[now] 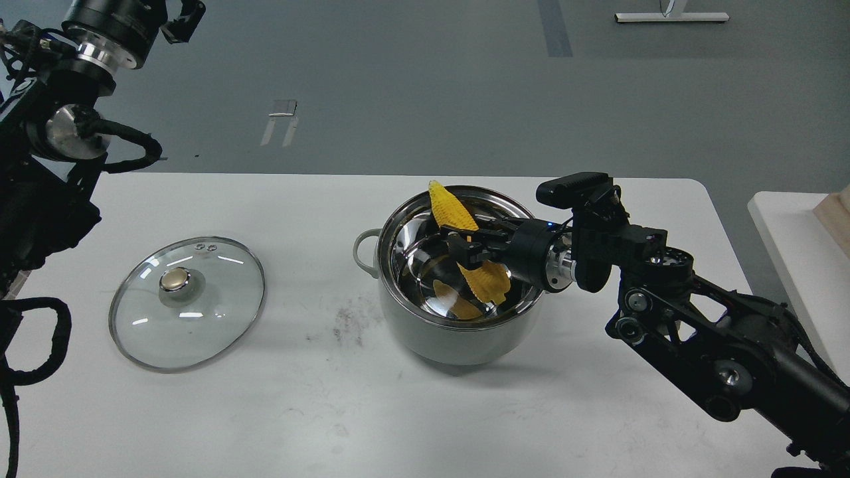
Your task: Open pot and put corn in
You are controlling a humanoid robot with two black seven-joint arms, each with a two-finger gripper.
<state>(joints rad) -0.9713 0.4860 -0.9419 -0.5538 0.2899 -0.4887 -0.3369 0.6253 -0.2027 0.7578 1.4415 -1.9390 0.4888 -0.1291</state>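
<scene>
Although no brand, label or writing can be read anywhere in the view, the layout is plain. Nearest the viewer, the white table (279, 411) lies bare along its front edge, with faint scuffs to the left of the pot. Set on the left half of the table, the glass lid (187, 302) lies flat, brass knob up, well apart from the pot (458, 272). Open and lidless, the pot stands right of centre, one loop handle toward the lid. Reaching in from the right over the rim, the right gripper (465, 247) is closed on the corn (468, 242) at mid-length — the cob slants inside the pot, its pointed tip just above the far rim, its thick end low near the steel wall. Table space around the pot is open on its left and front; the right arm crosses the right side. At upper left, the left gripper (182, 20) hangs raised beyond the table's far edge — its finger spread cannot be told. Grey floor lies beyond.
</scene>
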